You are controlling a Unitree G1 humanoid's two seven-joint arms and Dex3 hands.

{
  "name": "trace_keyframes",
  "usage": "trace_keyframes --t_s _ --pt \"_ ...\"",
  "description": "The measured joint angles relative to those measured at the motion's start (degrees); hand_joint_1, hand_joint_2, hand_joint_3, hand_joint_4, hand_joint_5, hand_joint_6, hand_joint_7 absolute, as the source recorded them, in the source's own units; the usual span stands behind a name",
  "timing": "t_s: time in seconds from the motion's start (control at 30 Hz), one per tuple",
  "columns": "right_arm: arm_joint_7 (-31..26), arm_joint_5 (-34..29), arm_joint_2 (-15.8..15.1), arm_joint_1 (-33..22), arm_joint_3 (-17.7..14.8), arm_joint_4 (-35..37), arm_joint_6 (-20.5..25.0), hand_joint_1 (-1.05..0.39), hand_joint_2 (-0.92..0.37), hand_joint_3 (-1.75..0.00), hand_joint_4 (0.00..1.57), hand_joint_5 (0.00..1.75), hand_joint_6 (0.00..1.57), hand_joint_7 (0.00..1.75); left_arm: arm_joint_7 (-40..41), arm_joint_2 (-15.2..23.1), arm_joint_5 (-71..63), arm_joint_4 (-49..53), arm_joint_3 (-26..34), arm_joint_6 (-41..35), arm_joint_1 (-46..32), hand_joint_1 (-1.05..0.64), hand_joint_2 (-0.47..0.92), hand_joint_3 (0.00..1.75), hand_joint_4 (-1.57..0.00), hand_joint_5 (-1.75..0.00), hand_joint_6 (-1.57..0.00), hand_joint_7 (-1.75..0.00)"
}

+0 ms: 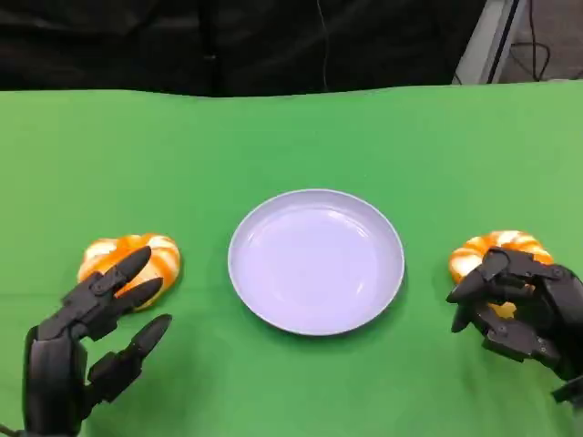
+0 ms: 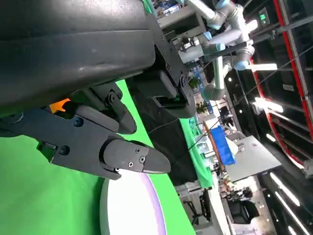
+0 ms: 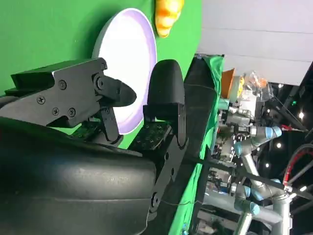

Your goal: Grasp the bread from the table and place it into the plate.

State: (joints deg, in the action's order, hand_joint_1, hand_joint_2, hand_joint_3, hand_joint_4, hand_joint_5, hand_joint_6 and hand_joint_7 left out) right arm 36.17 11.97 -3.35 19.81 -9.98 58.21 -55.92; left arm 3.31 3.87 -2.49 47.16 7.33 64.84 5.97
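two orange-white breads lie beside the plate: left bread under the open left hand, right bread under the right hand; green table behind.

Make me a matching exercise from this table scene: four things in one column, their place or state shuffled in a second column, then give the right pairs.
Things:
1. round pale lavender plate
2. orange-and-white bread roll on the robot's left side
3. black left hand
4. black right hand

Places or states:
A. fingers curled over the other orange-and-white roll
B. middle of the green tablecloth, nothing on it
C. fingers spread, holding nothing
D. lying behind the left hand's fingertips

Pairs: 1-B, 2-D, 3-C, 4-A
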Motion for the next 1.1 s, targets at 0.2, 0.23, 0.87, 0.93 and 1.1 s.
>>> trace_keyframes --t_s 0.2,0.23,0.87,0.93,1.1 --pt "0.75 0.21 0.00 0.00 -0.07 0.00 0.35 0.08 -0.82 -0.68 0.82 1.45 0.88 1.01 -0.46 0.59 -1.49 -0.07 -0.54 0.03 -0.01 -0.60 0.92 0.19 -0.58 0.00 -0.53 0.00" --pt "0.74 0.21 0.00 0.00 -0.09 0.00 0.41 0.07 -0.83 -0.67 0.82 1.45 0.88 1.01 -0.69 0.80 -1.57 -0.20 -0.82 0.03 -0.02 -0.61 0.92 0.19 -0.55 0.00 -0.50 0.00" --pt "1.34 0.92 0.00 0.00 -0.17 -0.09 1.15 0.08 -0.85 -0.64 0.82 1.45 0.88 1.00 -3.64 1.81 -1.61 -0.41 -1.29 0.09 -0.02 -0.68 0.92 0.24 -0.45 0.00 -0.41 0.00" --pt "1.40 0.93 0.00 0.00 -0.18 -0.09 1.17 0.08 -0.85 -0.63 0.81 1.45 0.87 1.00 -1.05 2.31 -4.88 -0.62 -0.63 -0.39 -0.02 -0.69 0.92 0.26 -0.42 0.00 -0.37 0.00" --pt "1.40 0.93 0.00 -0.01 -0.17 -0.10 1.19 0.08 -0.86 -0.61 0.81 1.46 0.87 1.01 4.38 4.20 -10.95 -1.10 0.08 -2.60 -0.02 -0.71 0.92 0.28 -0.36 0.00 -0.31 0.00"
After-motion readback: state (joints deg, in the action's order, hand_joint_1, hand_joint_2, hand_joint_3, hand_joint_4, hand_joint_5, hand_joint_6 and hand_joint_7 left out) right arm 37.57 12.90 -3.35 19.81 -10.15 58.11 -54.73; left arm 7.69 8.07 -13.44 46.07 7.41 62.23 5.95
